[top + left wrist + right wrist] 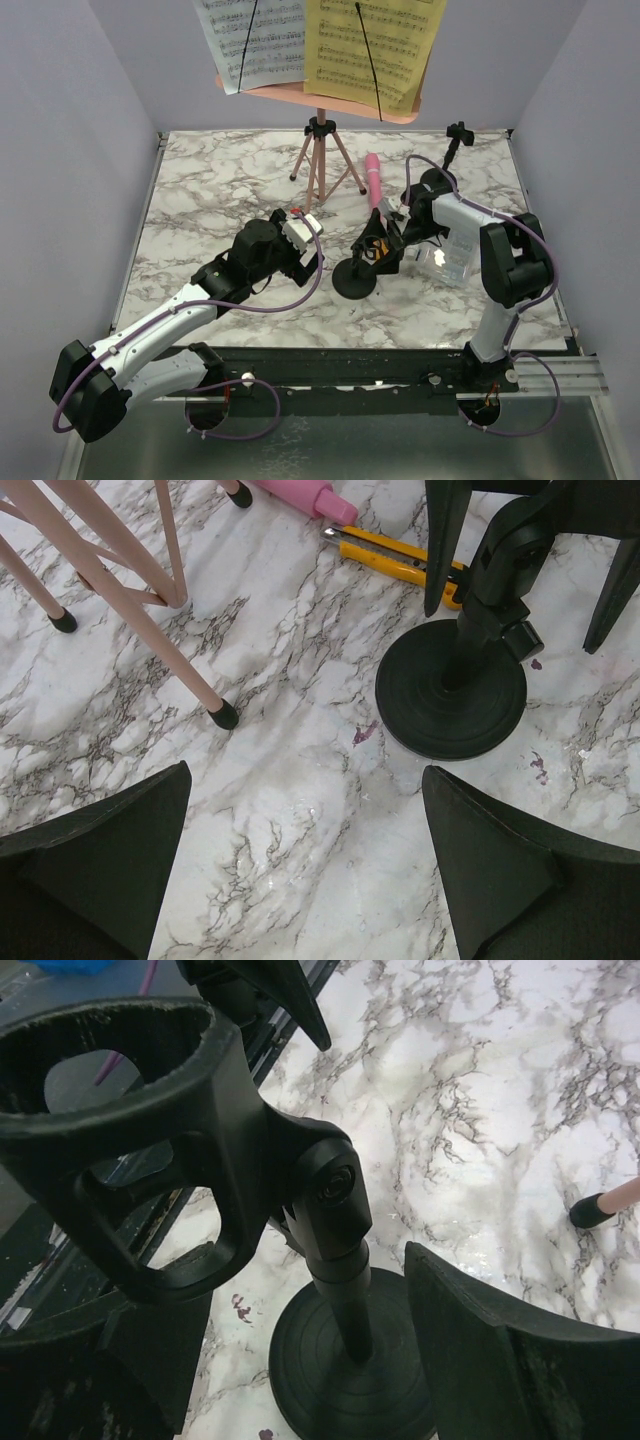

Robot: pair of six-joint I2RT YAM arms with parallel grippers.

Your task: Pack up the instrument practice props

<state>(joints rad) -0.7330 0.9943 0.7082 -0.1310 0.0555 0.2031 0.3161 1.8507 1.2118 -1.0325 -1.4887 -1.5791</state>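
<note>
The pink music rack (330,102) is standing at 12 o'clock on the marble table (200,200), riding on its pink tripod (322,165). It is carrying 2 sheets, a white page (250,35) on the left and a yellow page (375,45) on the right, each crossed by a thin black retaining arm. The pink microphone (374,180) is lying flat toward 1 o'clock from the table's middle, just beside the tripod's feet. A black mic mount (450,690) is standing upright just toward 6 o'clock of the middle. Its ribbed round base is sitting on the marble, and its open ring clip (130,1130) is tilting at the top of the stem. The second mount (455,140) is standing at 2 o'clock, near the back edge. A yellow-and-black cutter (395,560) is lying between the pink microphone and the nearer mount.

A clear plastic box (440,262) is sitting at 4 o'clock under the right forearm (what it is holding cannot be made out).

The right arm is bending back over its base and reaching toward 9 o'clock. The right gripper (510,630) is keeping its fingers apart, 1 on each side of the mount's stem, with gaps showing and nothing clamped. The left arm is stretching low from 7 o'clock toward the middle. The left gripper (305,780) is hovering over bare marble between a tripod foot and the mount's base, its fingers (100,860) spread wide and holding nothing.
</note>
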